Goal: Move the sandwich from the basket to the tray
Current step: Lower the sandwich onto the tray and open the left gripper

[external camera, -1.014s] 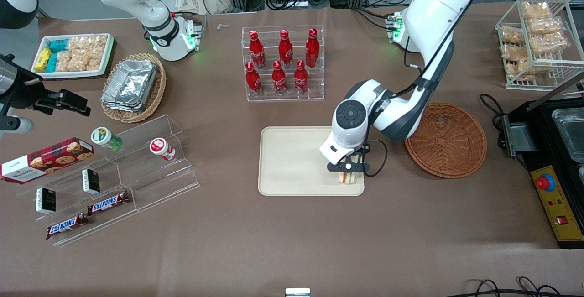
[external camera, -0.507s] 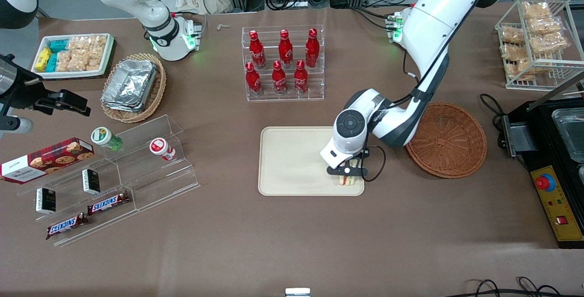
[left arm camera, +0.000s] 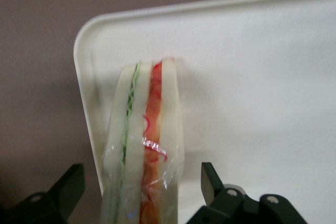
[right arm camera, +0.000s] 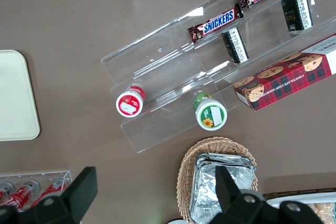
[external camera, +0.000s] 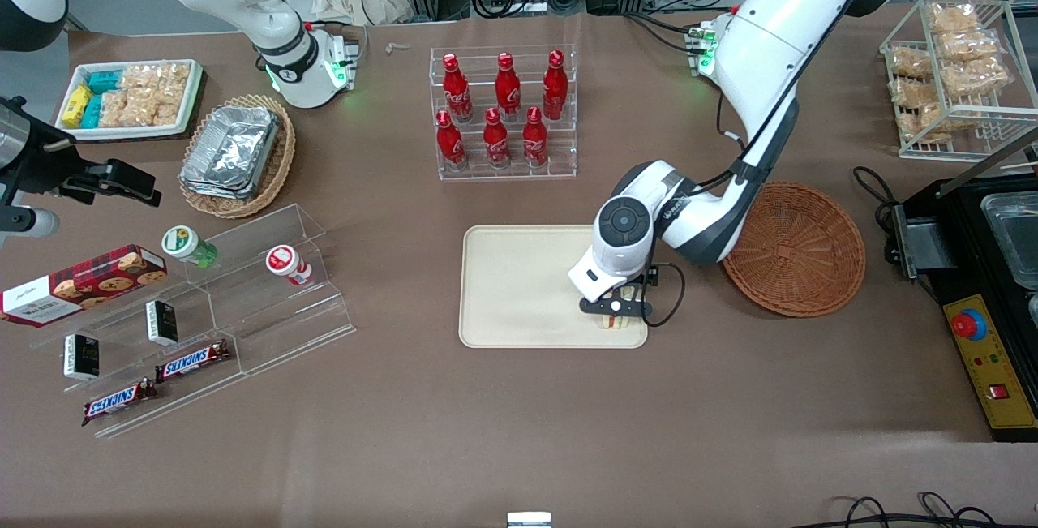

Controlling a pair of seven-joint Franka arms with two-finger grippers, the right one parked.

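Now the sandwich [left arm camera: 144,145] is seen standing on its edge on the tray [external camera: 519,285], at the corner nearest the front camera and toward the basket [external camera: 793,249]. The claw [external camera: 614,311] is held low over it, released: its fingers [left arm camera: 211,182] are spread to either side, clear of the bread. The basket sits beside the tray on the brown surface [external camera: 519,431].

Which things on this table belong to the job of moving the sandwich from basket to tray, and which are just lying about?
Job:
- triangular white-bread sandwich, on the tray's corner
- round reddish-brown wicker basket
- flat cream rectangular tray
- left gripper, jaws open either side of the sandwich

Lying about:
- red bottles in a clear rack
- Snickers bars
- foil containers in a pale oval basket
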